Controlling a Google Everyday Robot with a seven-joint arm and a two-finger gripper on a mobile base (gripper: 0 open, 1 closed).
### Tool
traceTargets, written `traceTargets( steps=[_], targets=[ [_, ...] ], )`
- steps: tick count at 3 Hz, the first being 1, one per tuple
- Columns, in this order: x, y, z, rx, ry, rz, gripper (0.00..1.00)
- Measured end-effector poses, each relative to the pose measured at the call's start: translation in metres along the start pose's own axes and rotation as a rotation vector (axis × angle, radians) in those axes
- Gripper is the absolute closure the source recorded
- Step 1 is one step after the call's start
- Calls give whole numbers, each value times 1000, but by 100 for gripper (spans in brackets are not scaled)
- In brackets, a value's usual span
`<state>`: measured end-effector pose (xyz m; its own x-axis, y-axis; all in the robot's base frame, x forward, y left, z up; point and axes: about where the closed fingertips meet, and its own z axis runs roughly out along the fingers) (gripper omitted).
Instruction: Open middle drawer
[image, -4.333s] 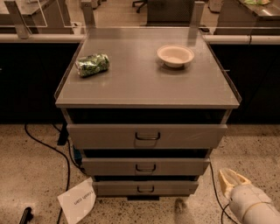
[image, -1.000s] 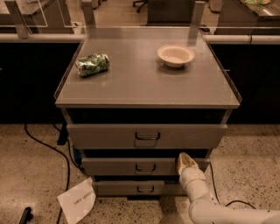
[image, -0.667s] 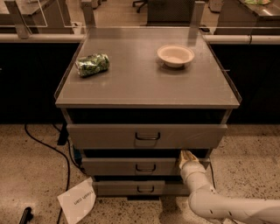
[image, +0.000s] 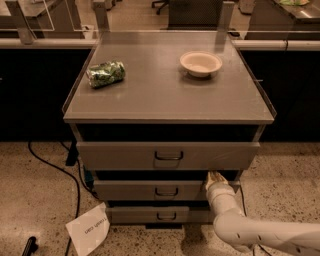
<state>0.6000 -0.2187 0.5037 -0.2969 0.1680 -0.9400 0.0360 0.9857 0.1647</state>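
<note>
Speckled stone floor, dark counters at the back, and a grey metal drawer cabinet in the middle of it all. On its top there's a crumpled green drink can on the left and an empty white bowl on the right, well apart from each other. Down on the floor sits a sheet of paper near the cabinet's left corner, with a black cable snaking beside it.

The middle drawer is the mid-sized front, sandwiched between the tall top drawer and the slim bottom drawer. It looks closed, so I'd say the pull hasn't started.

The white arm comes in from the lower right, and the gripper is up at the right end of the middle drawer, around its top edge where the dark gap under the top drawer is. It's clenched, but honestly can't tell whether it's touching the metal.

What matters next: the small dark loop handle is at the centre of the front, so it lies off to the gripper's left in the view and a touch lower. The handle runs horizontally along the front. My guess is the gripper has to slide sideways to it, hook it, then pull straight out toward the camera.
</note>
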Motion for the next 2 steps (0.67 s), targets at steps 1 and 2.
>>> traceTargets(
  steps=[1, 2],
  targets=[
    [11, -22, 22, 84, 53, 60, 100],
    [24, -45, 38, 171, 132, 123, 100]
  ],
)
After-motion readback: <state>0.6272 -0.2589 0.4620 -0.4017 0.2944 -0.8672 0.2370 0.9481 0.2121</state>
